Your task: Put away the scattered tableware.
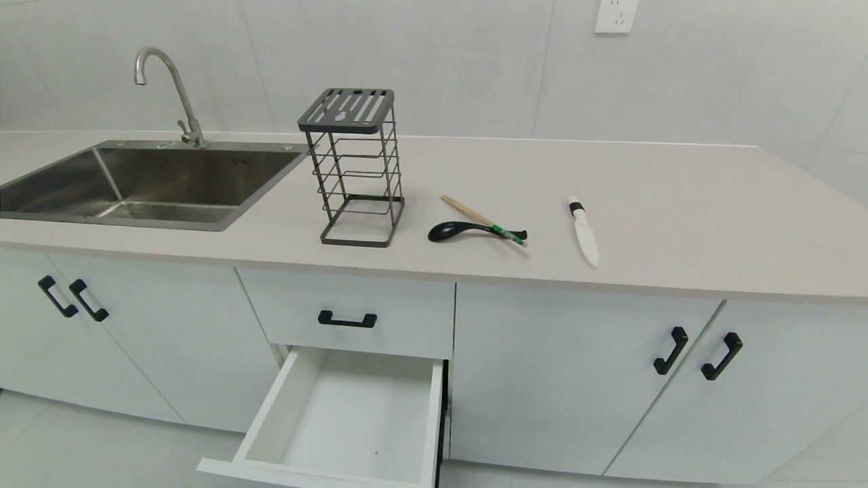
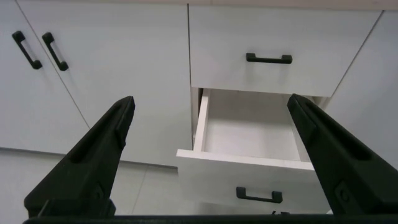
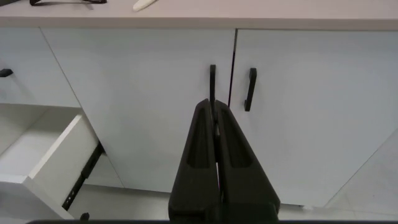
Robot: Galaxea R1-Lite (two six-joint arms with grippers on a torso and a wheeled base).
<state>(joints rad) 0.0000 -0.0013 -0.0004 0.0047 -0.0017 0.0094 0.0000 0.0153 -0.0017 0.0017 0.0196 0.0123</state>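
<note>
On the counter (image 1: pixel 678 196), white knife (image 1: pixel 584 232) lengthwise front-to-back, tip nearest; left pincer (image 2: pixel 210 99) spread, right pincer (image 3: pixel 215 107) pressed together.

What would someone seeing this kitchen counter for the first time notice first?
Probably the lower drawer, pulled out under the counter. Next, the tall dark wire rack standing beside the sink, and right of it a black spoon crossed by chopsticks, with a white knife apart.

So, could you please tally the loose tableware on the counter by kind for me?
Black spoon: 1
Pair of wooden chopsticks: 1
White knife: 1
Total: 3
</note>
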